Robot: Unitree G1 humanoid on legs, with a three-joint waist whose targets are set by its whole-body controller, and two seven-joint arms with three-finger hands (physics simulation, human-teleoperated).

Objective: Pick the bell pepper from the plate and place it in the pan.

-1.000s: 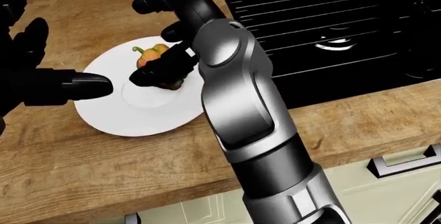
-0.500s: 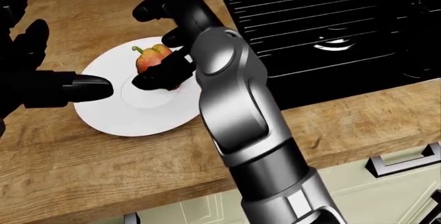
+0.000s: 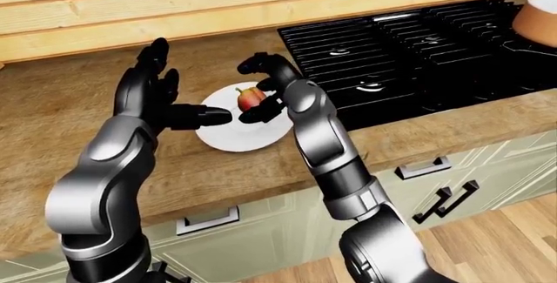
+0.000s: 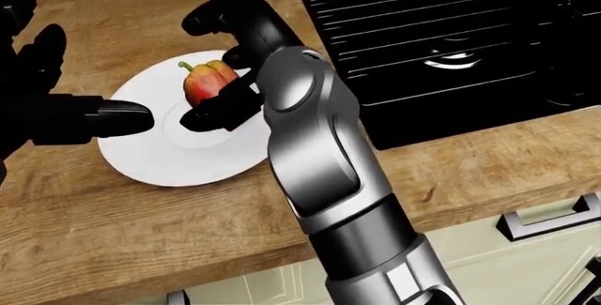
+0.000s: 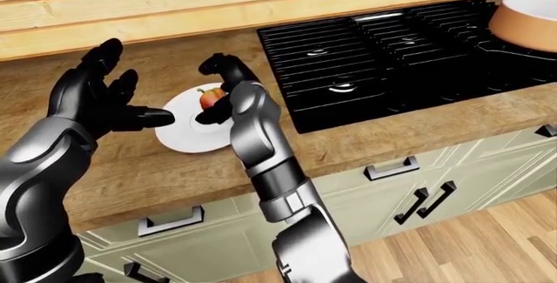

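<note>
You face a wooden countertop (image 3: 226,178) running across the eye views, backed by a wall of horizontal light wood planks (image 3: 174,2). A black stove (image 5: 392,48) with grated burners is set into the counter at the right. Below the counter you see pale green cabinet drawers (image 5: 383,185) with dark handles (image 5: 392,165). The floor (image 3: 514,237) at lower right is wood plank.

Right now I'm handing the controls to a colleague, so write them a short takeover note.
Right robot hand: open, fingers curled about the red-orange bell pepper, not closed on it.
Left robot hand: open, held beside the round white plate, holding nothing.
Pepper sits on the plate, on the wooden counter.
Tan pan is on the black stove, far right.
Done: reach. Left: grasp, carry, place in pan.
</note>
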